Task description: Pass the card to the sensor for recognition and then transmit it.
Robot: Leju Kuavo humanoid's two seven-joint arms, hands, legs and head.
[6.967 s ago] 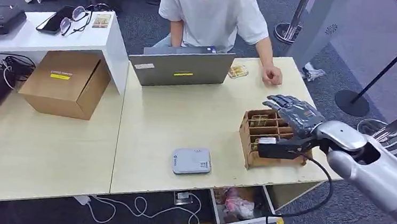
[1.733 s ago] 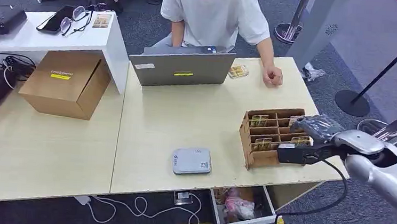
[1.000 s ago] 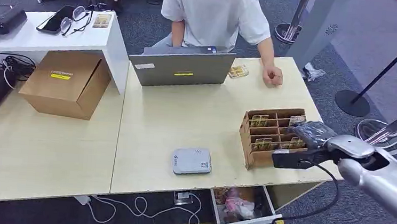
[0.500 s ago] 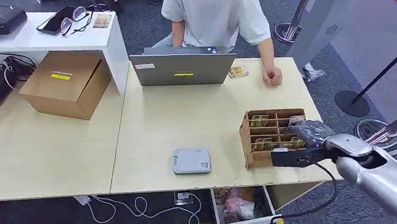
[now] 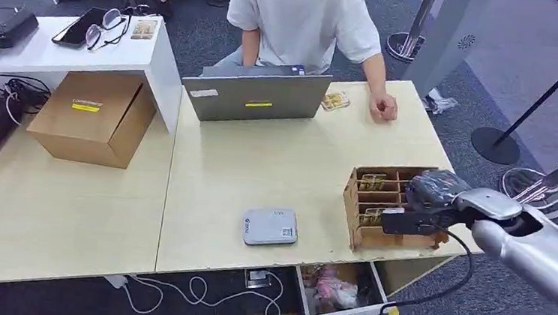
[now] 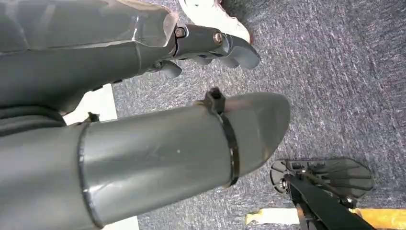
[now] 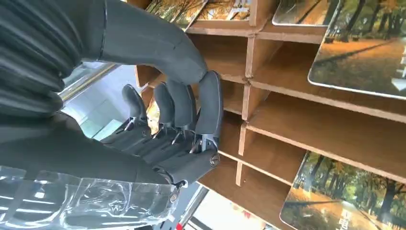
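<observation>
A wooden card rack (image 5: 376,229) stands near the table's front right edge, with autumn-picture cards (image 5: 372,183) in its slots. My right hand (image 5: 428,189) lies over the rack's right side. In the right wrist view its fingers (image 7: 184,103) are curled up against the thumb (image 7: 158,45) in front of the wooden dividers (image 7: 249,103). A sliver of card (image 7: 152,114) shows between the fingers. More cards (image 7: 364,57) lie in nearby slots. The grey sensor box (image 5: 270,226) sits on the table left of the rack. My left hand (image 6: 143,96) hangs over the carpet, holding nothing.
A person in a white shirt (image 5: 302,16) sits behind an open laptop (image 5: 257,95), one fist on the table (image 5: 382,108). A cardboard box (image 5: 92,116) stands at the left. A white shelf (image 5: 82,40) carries glasses and a phone. A drawer (image 5: 337,290) hangs open below the table edge.
The rack has shifted a little to the right and stands at a different angle under my right hand. The hand's fingers went from spread above the rack to curled on it.
</observation>
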